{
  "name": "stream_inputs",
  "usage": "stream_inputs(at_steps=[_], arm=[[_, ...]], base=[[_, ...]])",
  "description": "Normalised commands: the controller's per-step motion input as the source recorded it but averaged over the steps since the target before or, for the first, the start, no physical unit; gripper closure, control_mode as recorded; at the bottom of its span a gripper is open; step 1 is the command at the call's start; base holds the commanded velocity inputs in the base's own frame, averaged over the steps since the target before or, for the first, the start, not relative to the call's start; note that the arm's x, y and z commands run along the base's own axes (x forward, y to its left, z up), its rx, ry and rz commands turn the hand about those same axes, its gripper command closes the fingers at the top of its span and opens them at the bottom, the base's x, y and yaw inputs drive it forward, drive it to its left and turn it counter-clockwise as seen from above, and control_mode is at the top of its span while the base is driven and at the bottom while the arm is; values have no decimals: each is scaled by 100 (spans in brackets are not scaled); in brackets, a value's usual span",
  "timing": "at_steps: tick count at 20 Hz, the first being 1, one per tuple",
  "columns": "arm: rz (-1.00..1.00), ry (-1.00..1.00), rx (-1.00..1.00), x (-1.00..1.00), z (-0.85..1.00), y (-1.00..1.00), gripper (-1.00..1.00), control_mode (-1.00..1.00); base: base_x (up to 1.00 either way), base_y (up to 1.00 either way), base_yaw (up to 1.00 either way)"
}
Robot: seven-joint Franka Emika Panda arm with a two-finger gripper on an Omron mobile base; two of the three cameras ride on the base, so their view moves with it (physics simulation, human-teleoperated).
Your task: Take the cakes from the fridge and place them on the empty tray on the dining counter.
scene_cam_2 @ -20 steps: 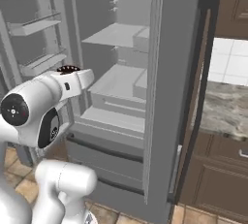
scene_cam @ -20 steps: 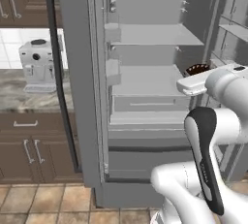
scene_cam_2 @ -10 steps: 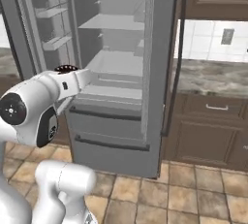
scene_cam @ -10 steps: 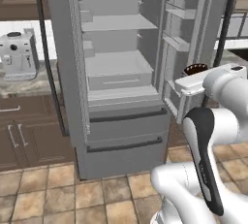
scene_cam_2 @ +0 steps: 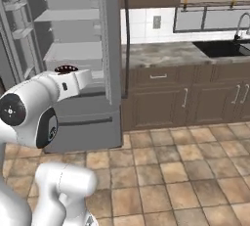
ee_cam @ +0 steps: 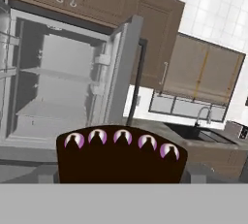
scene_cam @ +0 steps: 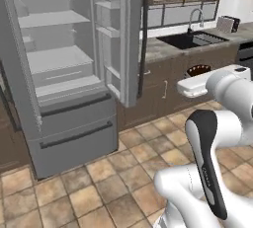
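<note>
A dark chocolate cake (ee_cam: 121, 156) with a row of pinkish dollops sits right in front of the hand camera, and my gripper (scene_cam: 197, 76) is shut on it. The same cake (scene_cam: 199, 69) pokes up above my white hand, well away from the fridge (scene_cam: 59, 74). From the other side the cake (scene_cam_2: 66, 68) shows above the hand too. The grey fridge (scene_cam_2: 73, 49) stands with its doors open and bare shelves showing. The cake sits between my fingers. The empty tray and the dining counter are out of view.
The fridge's open right door (scene_cam: 129, 39) juts into the room. Beyond it run brown cabinets (scene_cam_2: 195, 100) under a stone worktop with a sink (scene_cam: 191, 39) and faucet, and a toaster (scene_cam: 228, 23) farther right. Tiled floor (scene_cam_2: 171, 171) lies open ahead.
The whole picture has swung: the base has turned right, so the fridge slid to the left and the sink and cabinets came into view. The cake stays in my gripper.
</note>
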Motion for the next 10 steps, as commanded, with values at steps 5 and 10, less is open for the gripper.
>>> stream_inputs(at_steps=[5, 10], arm=[[0, 0, 0, 0, 0, 0, 100, 100], [0, 0, 0, 0, 0, 0, 100, 100]], base=[[-100, -11, -45], [-100, -16, -42]])
